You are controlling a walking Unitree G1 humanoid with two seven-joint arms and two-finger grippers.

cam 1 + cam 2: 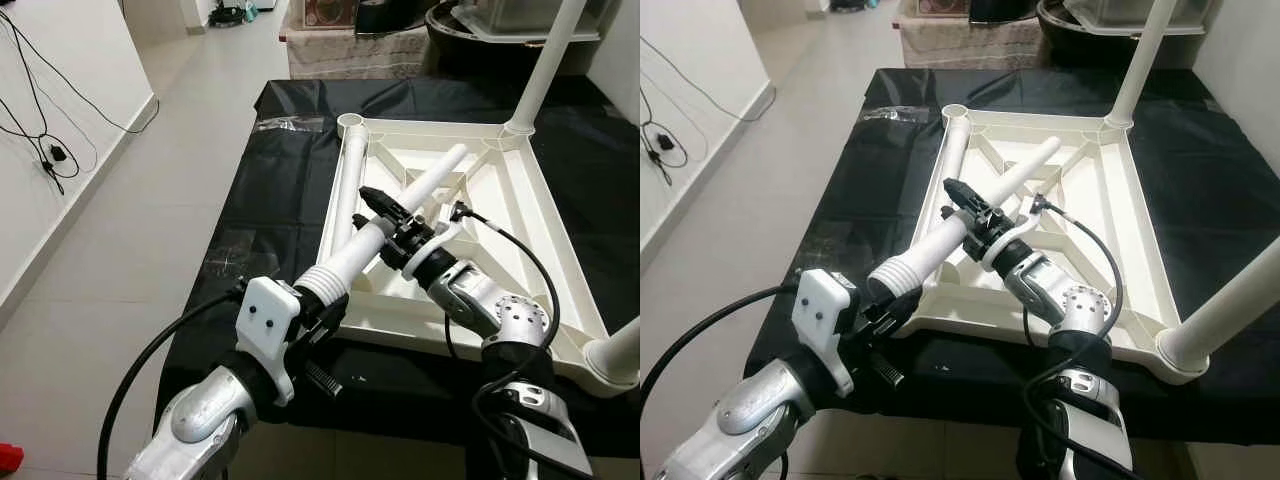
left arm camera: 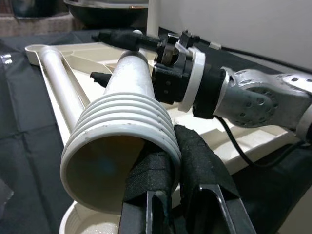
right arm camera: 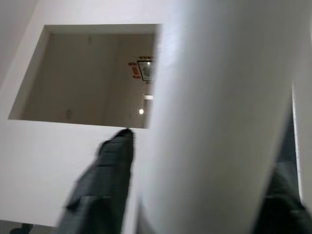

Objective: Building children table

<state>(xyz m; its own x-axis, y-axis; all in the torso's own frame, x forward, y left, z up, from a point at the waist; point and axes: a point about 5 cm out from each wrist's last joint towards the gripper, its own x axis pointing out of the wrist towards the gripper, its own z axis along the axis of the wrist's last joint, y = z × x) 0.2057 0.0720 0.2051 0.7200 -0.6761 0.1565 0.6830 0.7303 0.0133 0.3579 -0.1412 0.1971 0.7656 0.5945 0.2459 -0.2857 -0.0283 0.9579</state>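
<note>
An upturned white children's table [image 1: 560,290] lies on a black-covered surface. One leg stands upright at its back right corner [image 1: 540,70] and another at its front right corner [image 1: 618,355]. Only my left gripper holds a loose white table leg [image 1: 425,185] slanting above the frame. My left gripper [image 1: 325,305] is shut on its ribbed open end [image 2: 122,131], with padded fingers [image 2: 200,170] pinching the rim. My right gripper [image 1: 392,212] is open around the middle of the leg, one dark finger [image 3: 105,180] on each side. An empty round socket [image 1: 350,122] is at the back left corner.
Another white tube [image 1: 345,190] lies along the frame's left side. The black cloth [image 1: 270,200] reaches the surface's left edge, with tiled floor [image 1: 150,230] beyond. Cables [image 1: 50,150] hang on the left wall. Dark containers [image 1: 480,30] stand behind the table.
</note>
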